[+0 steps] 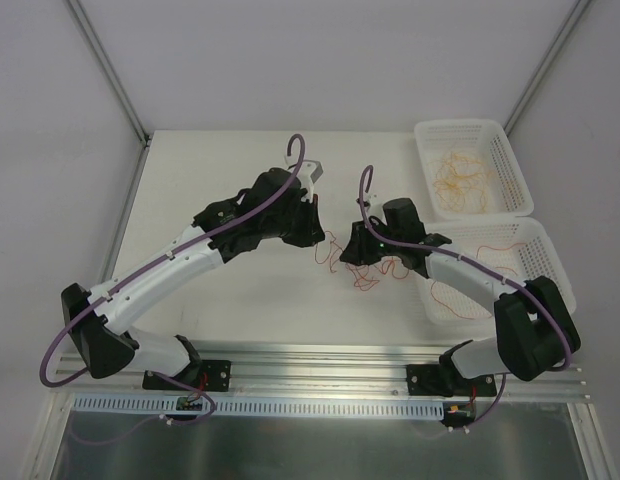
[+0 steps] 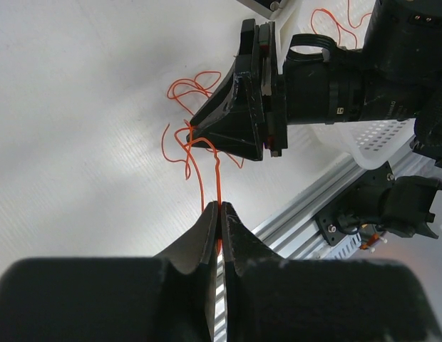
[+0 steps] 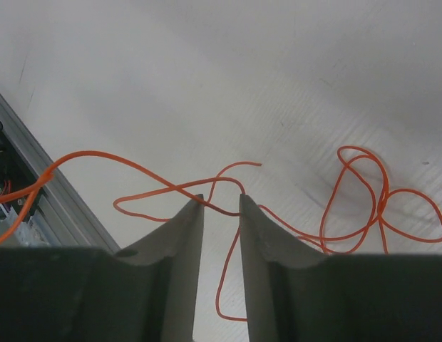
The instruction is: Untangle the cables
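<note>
**Left claw pinches a red strand, right claw stands open around the cable**

The red-orange cables (image 1: 362,268) lie as a loose, curly heap on the white table (image 1: 240,300), between the two claws and just beside the near basket (image 1: 545,250). In the top view the heap is stretched mostly from left to right.

The left gripper (image 2: 219,208) is clenched, and its fingers press together on one red strand (image 2: 204,174). In the left wrist view this strand rises nearly straight from the fingertips, leaning a little to the left. It points toward the tip of the right gripper (image 2: 192,132), where it joins the curls.

In the right wrist view, the fingers of the right gripper (image 3: 221,203) stand apart with a clear gap. A piece of cable (image 3: 222,210) crosses this gap sideways, at about a right angle to the fingers. The fingers are not pressing it.

More red cable (image 1: 468,292) lies in the near basket. Pale yellow cables (image 1: 460,180) lie curled in the far basket (image 1: 460,124).
</note>
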Controlling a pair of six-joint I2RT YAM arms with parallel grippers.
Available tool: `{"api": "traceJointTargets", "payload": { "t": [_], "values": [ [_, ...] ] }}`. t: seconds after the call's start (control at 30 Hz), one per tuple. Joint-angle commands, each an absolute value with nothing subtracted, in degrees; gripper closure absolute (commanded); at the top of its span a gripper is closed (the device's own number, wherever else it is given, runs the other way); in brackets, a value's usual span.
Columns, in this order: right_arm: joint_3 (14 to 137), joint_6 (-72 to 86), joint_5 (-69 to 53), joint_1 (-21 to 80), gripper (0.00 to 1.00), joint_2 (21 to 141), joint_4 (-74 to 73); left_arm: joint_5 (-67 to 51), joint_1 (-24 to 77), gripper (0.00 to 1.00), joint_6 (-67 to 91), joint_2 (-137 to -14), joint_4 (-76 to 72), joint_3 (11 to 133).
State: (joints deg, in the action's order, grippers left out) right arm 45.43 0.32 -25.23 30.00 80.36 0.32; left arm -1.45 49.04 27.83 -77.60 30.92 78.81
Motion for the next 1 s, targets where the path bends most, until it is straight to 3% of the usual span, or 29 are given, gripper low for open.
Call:
{"api": "traceJointTargets", "payload": {
  "t": [0.0,0.17,0.2,0.63,0.97],
  "values": [
    [47.9,-1.2,-27.8,30.2,0.73,79.4,3.2,-1.0,48.9,1.0,27.6,-75.8,30.6,78.0],
    [47.6,-1.4,-28.0,30.2,0.98,77.6,2.2,1.2,48.4,1.0,28.1,-75.1,30.6,76.6],
    [47.4,-1.5,-28.1,30.3,0.99,76.9,1.9,1.4,48.1,1.0,28.3,-75.1,30.7,76.3],
    [46.8,-3.8,-27.1,29.9,0.99,60.8,-11.0,1.5,24.7,1.0,31.6,-70.2,31.4,61.7],
    [57.6,-5.4,-24.4,25.1,0.99,51.2,-26.3,0.2,11.3,1.0,29.1,-68.9,32.2,57.1]
  ]
}}
